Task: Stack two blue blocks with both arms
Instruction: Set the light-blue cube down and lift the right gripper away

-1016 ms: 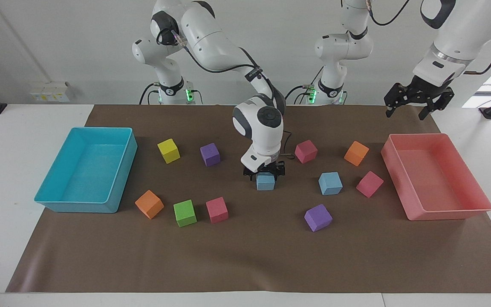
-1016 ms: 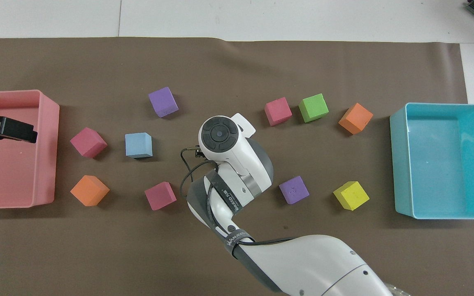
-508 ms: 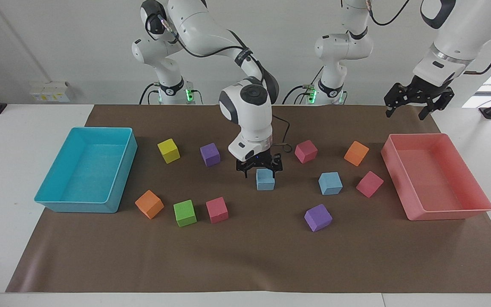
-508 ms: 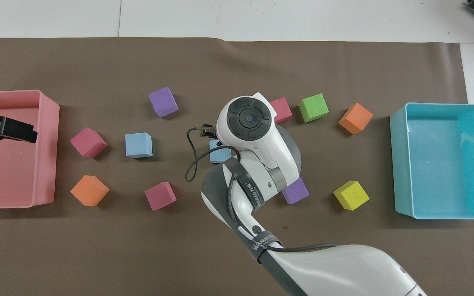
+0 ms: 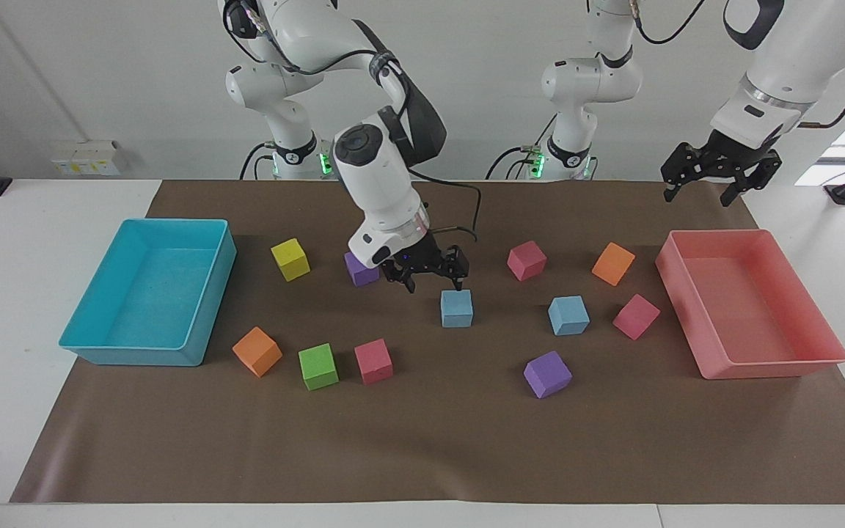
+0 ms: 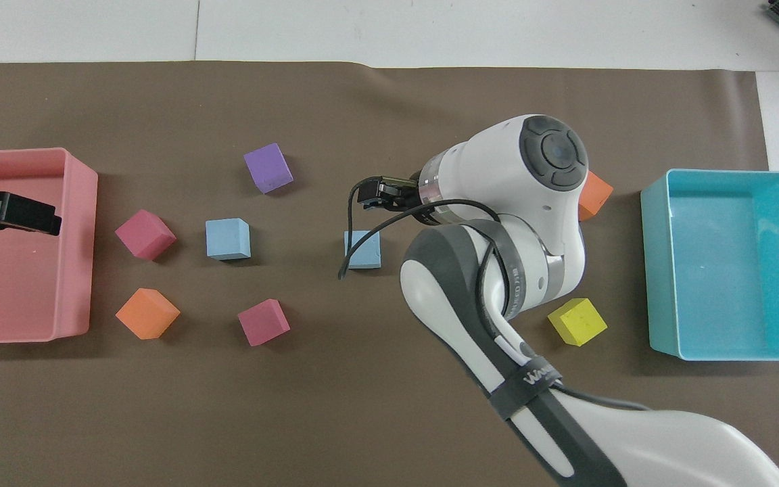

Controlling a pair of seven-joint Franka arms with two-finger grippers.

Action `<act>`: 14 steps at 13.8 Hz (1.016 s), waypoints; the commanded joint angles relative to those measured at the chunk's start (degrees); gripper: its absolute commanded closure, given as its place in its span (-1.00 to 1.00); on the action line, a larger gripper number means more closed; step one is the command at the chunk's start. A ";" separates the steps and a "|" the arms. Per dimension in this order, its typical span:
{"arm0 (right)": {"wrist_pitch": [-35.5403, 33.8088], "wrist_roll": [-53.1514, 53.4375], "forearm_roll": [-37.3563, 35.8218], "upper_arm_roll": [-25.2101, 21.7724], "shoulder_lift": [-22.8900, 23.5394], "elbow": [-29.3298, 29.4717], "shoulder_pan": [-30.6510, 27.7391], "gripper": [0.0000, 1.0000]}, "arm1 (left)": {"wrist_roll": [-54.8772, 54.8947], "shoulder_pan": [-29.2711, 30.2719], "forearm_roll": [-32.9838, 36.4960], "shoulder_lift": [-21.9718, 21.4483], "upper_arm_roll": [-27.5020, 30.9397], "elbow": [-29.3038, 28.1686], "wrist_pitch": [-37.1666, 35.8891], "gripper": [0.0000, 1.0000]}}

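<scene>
Now the right end effector (image 5: 431,273) hangs clear of the blue block (image 5: 457,308) it was down around a second ago — it has lifted and swung toward the right arm's end of the table, and its fingers stand wide and empty. That block sits alone on the brown mat (image 5: 422,440) near the middle of the table, upright and untouched, about where it was. The other blue block (image 5: 568,315) lies well apart from it, toward the left arm's end, beside a pink block (image 5: 636,316). So nothing is stacked yet; both cubes rest flat on the mat. The retreat reads as a release rather than a failed grasp, perhaps a placement of the first cube as the base — though that is only a judgement. The left end effector (image 5: 712,176) waits in the air over the pink tray (image 5: 822,345), fingers spread, holding nothing. Its likely job is to fetch the second blue cube and set it on the first.
</scene>
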 commanded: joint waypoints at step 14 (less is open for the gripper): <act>5.25 -44.44 43.43 0.52 1.04 -14.77 -8.74 0.62 | -0.91 0.26 0.55 -1.55 -0.47 -1.32 -2.58 -1.00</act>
